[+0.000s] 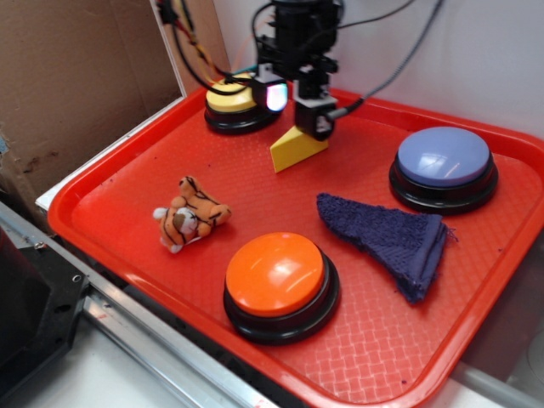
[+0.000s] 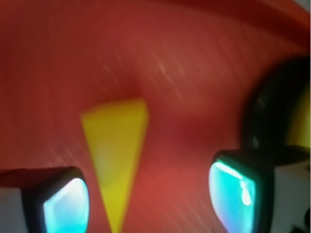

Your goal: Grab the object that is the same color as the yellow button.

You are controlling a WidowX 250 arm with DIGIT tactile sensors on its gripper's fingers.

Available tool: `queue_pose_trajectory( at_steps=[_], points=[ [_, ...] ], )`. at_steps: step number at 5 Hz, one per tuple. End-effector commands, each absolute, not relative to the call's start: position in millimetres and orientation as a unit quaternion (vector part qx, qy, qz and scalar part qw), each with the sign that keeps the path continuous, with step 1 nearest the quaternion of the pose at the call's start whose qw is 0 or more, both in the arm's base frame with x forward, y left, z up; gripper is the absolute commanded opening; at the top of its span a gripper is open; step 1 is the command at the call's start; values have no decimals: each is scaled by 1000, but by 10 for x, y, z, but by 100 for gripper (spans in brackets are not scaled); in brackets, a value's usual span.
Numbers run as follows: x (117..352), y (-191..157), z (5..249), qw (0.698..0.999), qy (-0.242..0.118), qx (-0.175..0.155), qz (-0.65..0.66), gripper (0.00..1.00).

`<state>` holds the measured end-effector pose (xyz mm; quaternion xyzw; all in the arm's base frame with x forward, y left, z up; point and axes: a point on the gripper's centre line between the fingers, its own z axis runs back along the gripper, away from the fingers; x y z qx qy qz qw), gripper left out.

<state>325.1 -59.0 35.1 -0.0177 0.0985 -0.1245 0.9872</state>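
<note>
In the exterior view, the end effector [image 1: 304, 110] is hanging at the upper middle of the frame, its fingers standing apart and gripping nothing. The yellow wedge [image 1: 297, 148] is sitting just below it on the red tray [image 1: 110, 183], its upper edge right under the fingertips (contact cannot be told). The yellow button [image 1: 234, 100] is resting at the tray's upper left, just beside the end effector. The tray is also carrying a tiger plush [image 1: 190, 215] at the left, an orange button [image 1: 276, 276] at the lower middle, a dark blue cloth [image 1: 393, 238] and a lavender button [image 1: 444, 163] at the right.

In the wrist view, the wedge [image 2: 116, 160] is lying between the two glowing pads [image 2: 65, 206], nearer the left one, with clear tray surface showing on its right.
</note>
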Motion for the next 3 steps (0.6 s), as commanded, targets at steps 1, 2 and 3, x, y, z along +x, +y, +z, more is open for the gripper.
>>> queue_pose_trajectory(
  at_steps=[1, 2, 3],
  points=[
    [3373, -673, 59, 982, 147, -5, -120, 83],
    [3276, -604, -84, 979, 179, 1, -101, 0],
    [3257, -572, 104, 981, 161, -6, -112, 0]
  ],
)
